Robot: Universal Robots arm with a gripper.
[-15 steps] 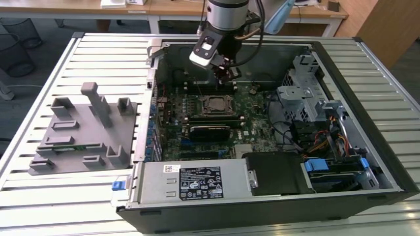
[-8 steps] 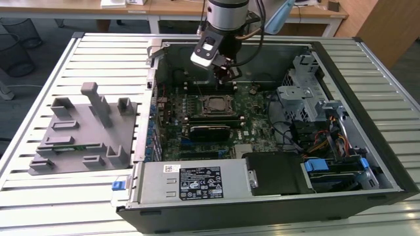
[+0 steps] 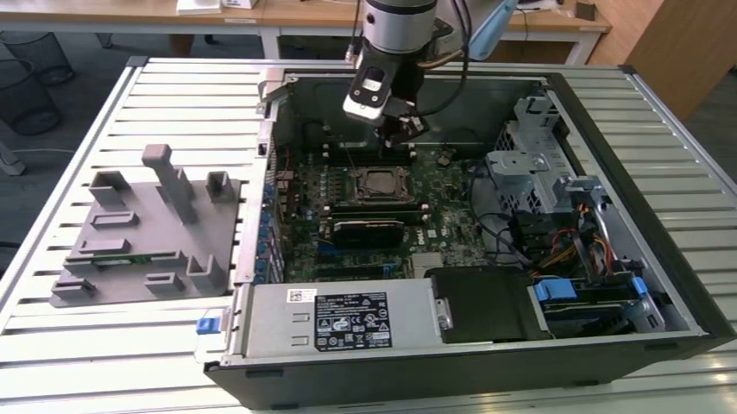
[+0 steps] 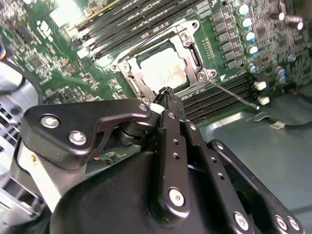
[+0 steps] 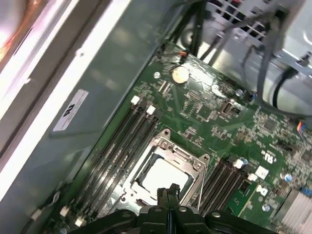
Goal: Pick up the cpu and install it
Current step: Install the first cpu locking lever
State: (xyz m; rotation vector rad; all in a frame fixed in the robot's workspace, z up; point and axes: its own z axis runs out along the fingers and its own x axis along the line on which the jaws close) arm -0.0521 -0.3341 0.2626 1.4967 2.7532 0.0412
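Observation:
The cpu (image 4: 162, 68) is a pale silver square lying flat inside the metal-framed motherboard socket (image 4: 191, 46); it appears again as the cpu (image 5: 165, 176) in the first wrist view. My gripper (image 4: 167, 93) hangs just above the socket's edge, its black fingers pressed together with nothing between them. In the exterior view my gripper (image 3: 402, 134) is inside the open computer case (image 3: 599, 112), a little behind the socket (image 3: 378, 184).
Black memory slots (image 5: 131, 146) flank the socket. A thin metal lever (image 4: 234, 95) lies beside it. Cables and a drive cage (image 3: 541, 172) fill the case on the exterior view's right. A grey fixture (image 3: 150, 233) with a green stick (image 3: 116, 256) sits on the slatted table.

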